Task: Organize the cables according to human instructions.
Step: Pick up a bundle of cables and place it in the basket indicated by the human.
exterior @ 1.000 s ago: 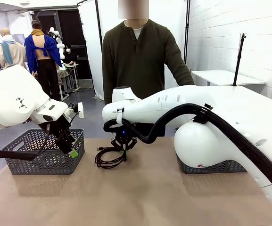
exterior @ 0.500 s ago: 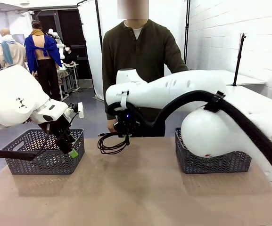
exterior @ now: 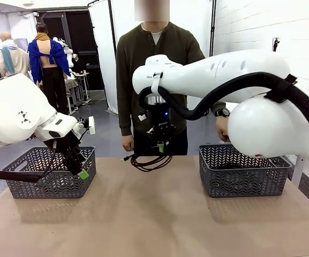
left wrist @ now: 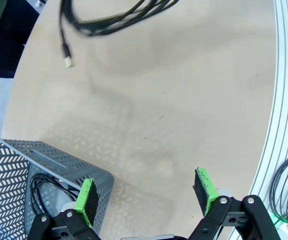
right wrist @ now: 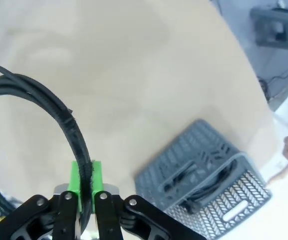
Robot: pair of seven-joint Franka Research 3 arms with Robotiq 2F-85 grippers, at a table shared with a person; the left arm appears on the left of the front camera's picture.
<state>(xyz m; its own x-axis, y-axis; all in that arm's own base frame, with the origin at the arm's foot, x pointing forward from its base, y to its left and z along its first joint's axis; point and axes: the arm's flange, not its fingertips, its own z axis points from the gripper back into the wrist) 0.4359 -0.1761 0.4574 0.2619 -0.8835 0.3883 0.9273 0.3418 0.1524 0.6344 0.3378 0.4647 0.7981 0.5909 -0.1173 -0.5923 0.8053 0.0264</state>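
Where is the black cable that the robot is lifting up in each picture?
Front view: the coiled thin black cable hangs mid-picture under the right gripper.
Left wrist view: it runs along the top edge, plug end dangling.
Right wrist view: it arcs from the left down between the green fingers.
Shared landmark: the tan table.

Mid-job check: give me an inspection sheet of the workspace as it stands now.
Surface: brown table, bare between the baskets.
Job's things: coiled cable hanging from the right gripper above the far table edge; left basket holds a cable; right basket holds cables.
Clutter: nothing seen.
Grippers: left gripper open, empty, by the left basket; right gripper shut on the coiled cable.
Cables: plug end dangling loose.
Surroundings: person at the far side, hand near the right basket.
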